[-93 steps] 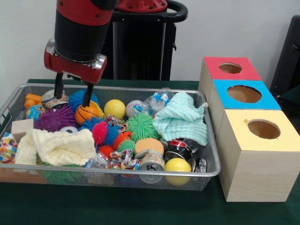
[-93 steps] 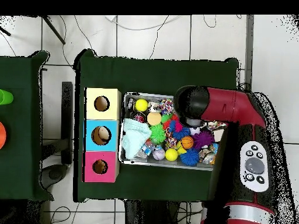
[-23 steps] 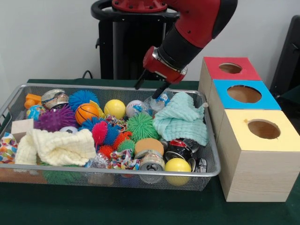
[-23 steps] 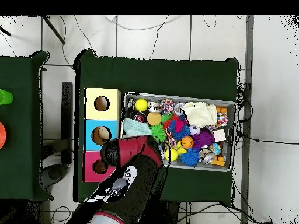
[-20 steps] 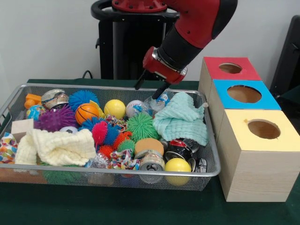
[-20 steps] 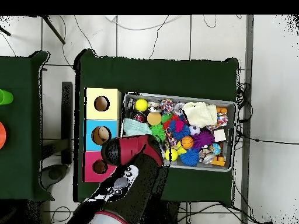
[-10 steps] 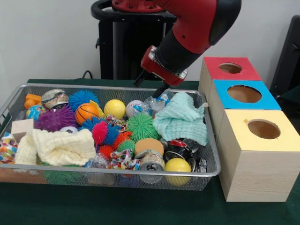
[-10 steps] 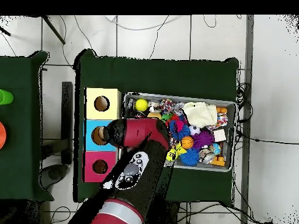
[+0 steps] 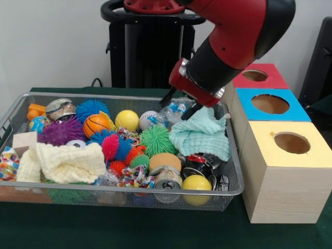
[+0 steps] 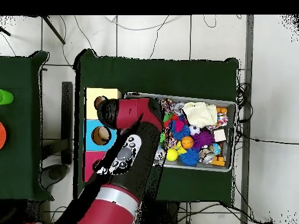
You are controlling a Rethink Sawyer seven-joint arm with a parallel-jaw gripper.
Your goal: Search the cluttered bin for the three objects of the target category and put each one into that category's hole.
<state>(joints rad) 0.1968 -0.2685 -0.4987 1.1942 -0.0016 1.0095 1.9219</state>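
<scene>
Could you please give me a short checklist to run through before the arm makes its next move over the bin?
1. Gripper empty: ok, fingers apart, nothing between them.
2. Gripper inside the mesh bin's outline: ok, above the mint cloth and crumpled plastic bottle.
3. Gripper clear of the clutter: cannot tell, its tips look close to the cloth.
4. Holes in red box, blue box, yellow box unblocked: ok.
5. Target category identified: cannot tell.

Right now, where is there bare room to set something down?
Bare green table in front of the wire bin, and between it and the yellow-topped box. Inside the bin it is crowded throughout; the gripper hangs over the mint cloth.
</scene>
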